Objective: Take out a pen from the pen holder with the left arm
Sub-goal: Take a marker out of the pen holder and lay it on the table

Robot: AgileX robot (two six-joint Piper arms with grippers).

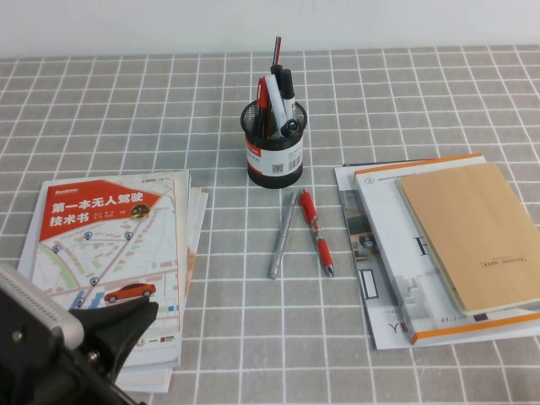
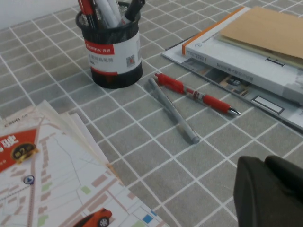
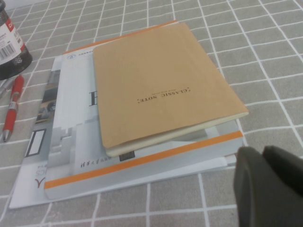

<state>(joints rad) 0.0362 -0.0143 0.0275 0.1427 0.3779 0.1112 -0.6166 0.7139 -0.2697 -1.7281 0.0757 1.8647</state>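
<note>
1. Since the pen holder [image 1: 276,156] stood upright mid-table, its pens [image 1: 274,93] stuck up, reachable from above.
2. Grey pen [image 1: 283,236] and red pen [image 1: 316,232] lay flat just in front of it.
3. Left gripper [image 1: 139,316] hung over the map booklet [image 1: 110,228], closed tight, empty.
4. Right gripper [image 3: 267,184] sat closed and empty beside the notebook stack [image 3: 161,90], presumably parked.

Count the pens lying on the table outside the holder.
2: grey pen and red pen, side by side before the pen holder. Left gripper near the map booklets; right gripper near the books.
</note>
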